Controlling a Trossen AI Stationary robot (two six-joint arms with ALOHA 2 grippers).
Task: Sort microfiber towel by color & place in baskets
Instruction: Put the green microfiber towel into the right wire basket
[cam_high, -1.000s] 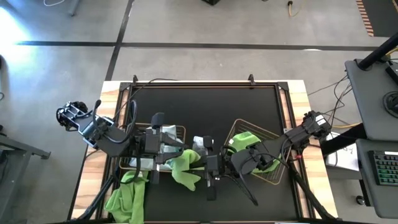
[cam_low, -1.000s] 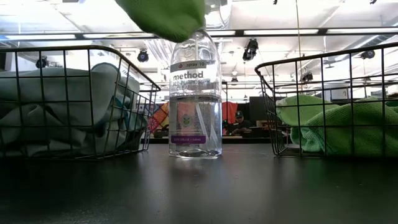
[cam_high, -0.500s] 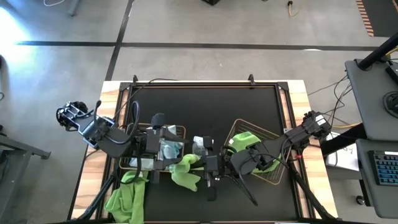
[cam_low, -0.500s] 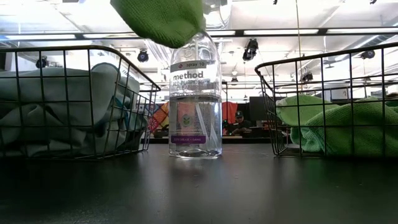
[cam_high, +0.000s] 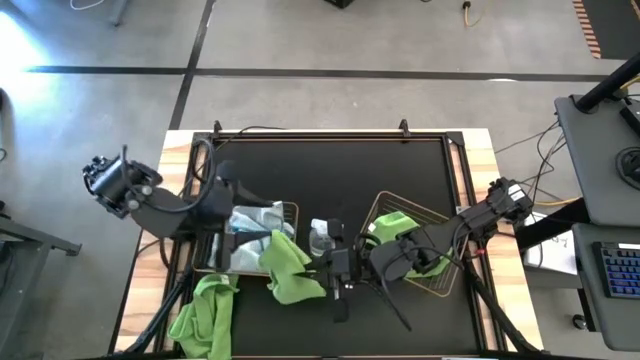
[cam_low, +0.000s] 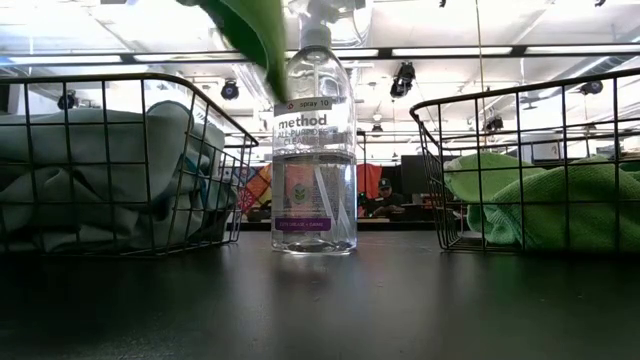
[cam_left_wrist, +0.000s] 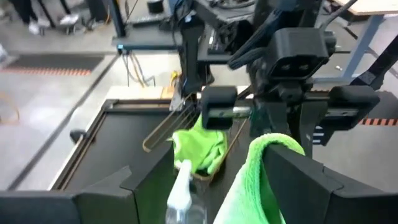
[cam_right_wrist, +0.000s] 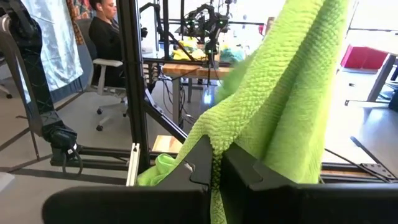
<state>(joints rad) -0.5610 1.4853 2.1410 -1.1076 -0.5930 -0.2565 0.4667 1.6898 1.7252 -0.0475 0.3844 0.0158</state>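
Note:
A lime green microfiber towel (cam_high: 290, 265) hangs over the table's middle with my right gripper (cam_high: 335, 262) shut on it; it dangles beside a clear spray bottle (cam_low: 315, 150). My left gripper (cam_high: 238, 205) is open over the left basket (cam_high: 285, 208), which holds pale blue towels (cam_high: 255, 218). In the left wrist view the green towel (cam_left_wrist: 258, 174) shows beside one finger (cam_left_wrist: 298, 183) of the left gripper (cam_left_wrist: 214, 168). The right basket (cam_high: 440, 285) holds green towels (cam_high: 395, 222). Another green towel (cam_high: 205, 315) lies at the near left. My right gripper pinches a bunched part of the green towel (cam_right_wrist: 214, 146) between its two fingers (cam_right_wrist: 249, 171), coming level from the table's right. The towel is clear of the table, and its lower end (cam_low: 265, 60) hangs beside the bottle's top. My left gripper: whether its finger touches the towel cannot be told.
The spray bottle (cam_high: 320, 237) stands between the two baskets, right under the held towel. The wire walls of the left basket (cam_low: 200, 160) and the right basket (cam_low: 440, 170) rise on either side of it. Free black tabletop lies toward the far edge (cam_high: 330, 165).
My left gripper has opened, let go of the green towel, and drawn back toward the table's left edge. The towel's freed end has swung down: it was spread between both grippers and now hangs narrower from my right gripper alone. The pale blue towels are uncovered.

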